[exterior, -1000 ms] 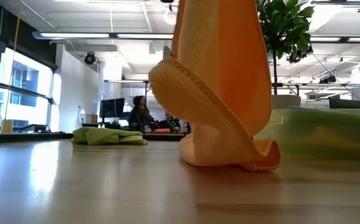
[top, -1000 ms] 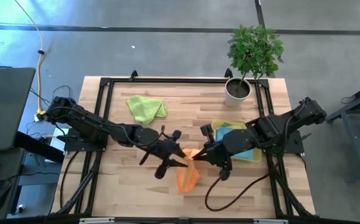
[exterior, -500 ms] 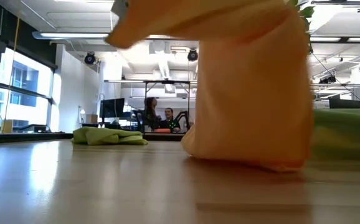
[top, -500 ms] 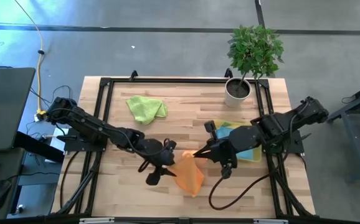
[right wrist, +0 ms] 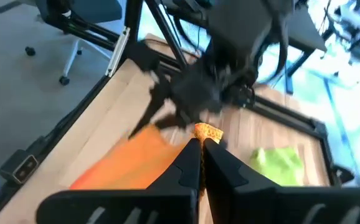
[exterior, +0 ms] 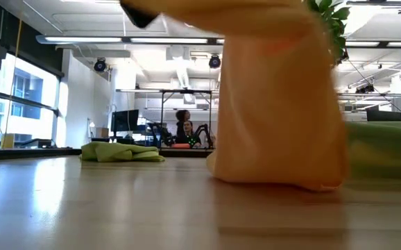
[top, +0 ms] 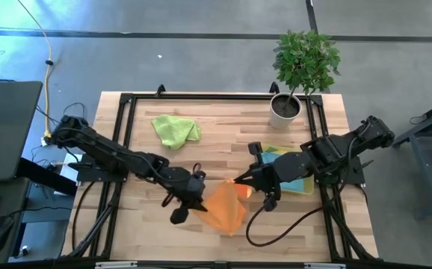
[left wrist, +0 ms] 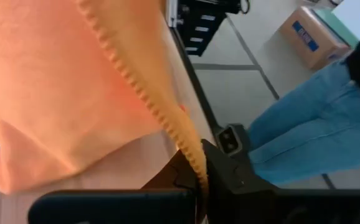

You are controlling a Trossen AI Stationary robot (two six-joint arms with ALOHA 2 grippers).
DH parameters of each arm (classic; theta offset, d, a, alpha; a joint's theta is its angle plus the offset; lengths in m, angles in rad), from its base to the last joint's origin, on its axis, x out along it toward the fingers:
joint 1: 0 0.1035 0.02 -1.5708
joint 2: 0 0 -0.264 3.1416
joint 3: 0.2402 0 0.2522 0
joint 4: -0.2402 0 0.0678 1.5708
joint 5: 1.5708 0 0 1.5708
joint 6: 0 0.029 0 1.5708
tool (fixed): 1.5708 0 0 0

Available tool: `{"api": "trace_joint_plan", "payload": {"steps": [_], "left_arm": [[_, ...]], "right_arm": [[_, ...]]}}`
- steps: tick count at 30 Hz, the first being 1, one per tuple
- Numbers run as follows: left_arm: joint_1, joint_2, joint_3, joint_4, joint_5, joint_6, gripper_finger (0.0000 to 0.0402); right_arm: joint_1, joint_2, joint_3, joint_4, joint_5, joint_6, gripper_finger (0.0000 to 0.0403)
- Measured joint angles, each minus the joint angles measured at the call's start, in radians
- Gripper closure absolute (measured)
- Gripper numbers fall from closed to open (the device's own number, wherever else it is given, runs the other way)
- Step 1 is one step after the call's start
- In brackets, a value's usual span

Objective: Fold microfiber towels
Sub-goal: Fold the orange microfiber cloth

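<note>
An orange towel [top: 225, 207] hangs between my two grippers at the table's near middle. Its lower fold [exterior: 277, 173] rests on the wood. My left gripper [top: 200, 200] is shut on its left side, and my right gripper [top: 236, 181] is shut on its far right corner. A lime green towel [top: 176, 129] lies crumpled at the far left. More towels, blue, lie in a see-through yellow-green bin under my right arm. My left gripper pinches the orange towel's stitched hem [left wrist: 191, 158] between its two fingers, which hide the contact itself. It comes from the table's left, slanting down. The cloth spreads away from the fingers, slack. My right gripper pinches a corner of the orange towel [right wrist: 207, 132] at its fingertips. It reaches in from the table's right, slanting down. The corner is lifted, and the cloth slopes down from it toward my left gripper.
A white plant pot [top: 284, 109] with a green plant stands at the far right corner. The black frame [top: 126, 101] runs around the table top. Bare wood lies between the green towel and the orange one. People show in the room behind.
My left gripper has gone toward the table's near left and has shut on the orange towel's hem. The towel, which hung narrow below my right gripper, is now spread wider between the two grippers, with its lower part still on the table.
</note>
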Motion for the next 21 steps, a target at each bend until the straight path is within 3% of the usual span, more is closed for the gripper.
{"api": "trace_joint_plan", "payload": {"steps": [4, 8, 12, 17, 21], "left_arm": [[-0.001, -0.084, 0.001, -0.074, -0.03, -0.011, 0.04], [0.0, -0.175, 0.001, -0.221, -0.152, -0.019, 0.0401], [0.0, -0.255, 0.011, -0.38, -0.305, -0.003, 0.0401], [0.002, -0.284, 0.076, -0.536, -0.637, 0.183, 0.0401], [0.022, -0.277, 0.143, -0.541, -0.92, 0.381, 0.0401]], "right_arm": [[0.0, 0.0, 0.0, -0.052, 0.0, 0.056, 0.0402], [0.0, 0.0, 0.0, -0.124, 0.005, 0.125, 0.0402], [-0.007, 0.0, -0.001, -0.24, 0.128, 0.195, 0.0402], [-0.069, 0.0, -0.002, -0.325, 0.39, 0.245, 0.0402], [-0.167, -0.001, -0.002, -0.324, 0.472, 0.161, 0.0402]]}}
